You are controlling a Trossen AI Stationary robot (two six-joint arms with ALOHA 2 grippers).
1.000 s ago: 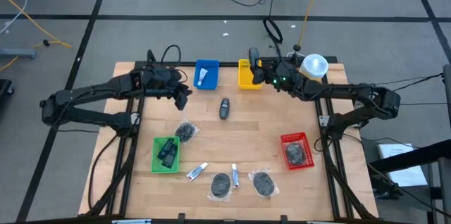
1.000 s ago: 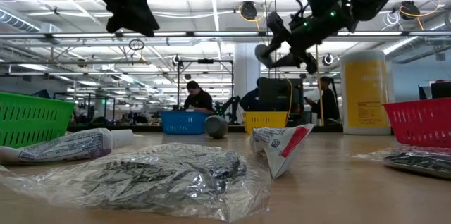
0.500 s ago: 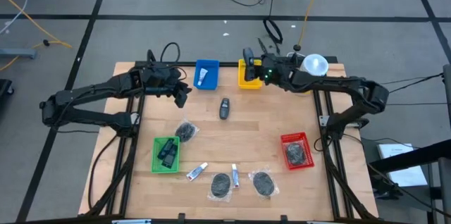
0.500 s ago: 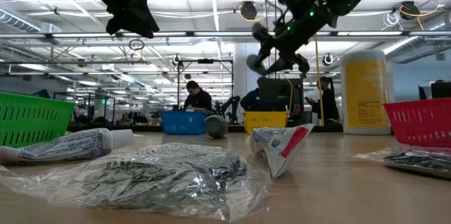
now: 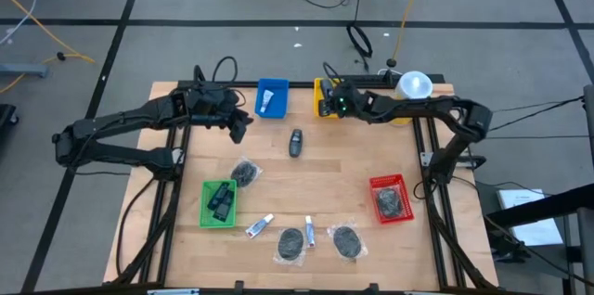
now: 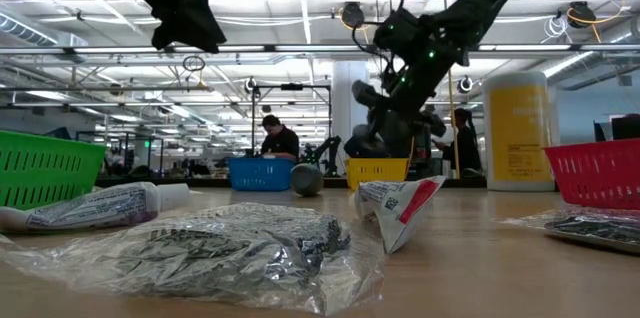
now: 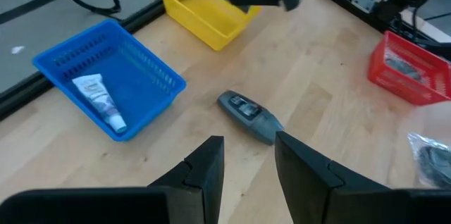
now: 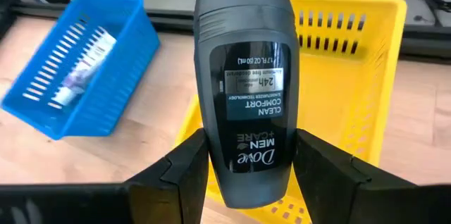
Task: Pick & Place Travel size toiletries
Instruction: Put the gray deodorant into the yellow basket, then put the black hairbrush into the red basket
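Currently right pincer clamps a dark deodorant bottle just above the yellow bin. 1 toiletry tube lies in the blue bin beside it; 2 tubes wait well away (surface front). Left pincer narrow, empty.

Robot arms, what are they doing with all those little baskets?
The right gripper holds a dark grey deodorant bottle between its fingers, right over the yellow basket at the back of the table. The left gripper hangs above the table with nothing between its fingers. One small white tube already lies in the blue basket. Two more tubes lie near the front edge among bagged items.
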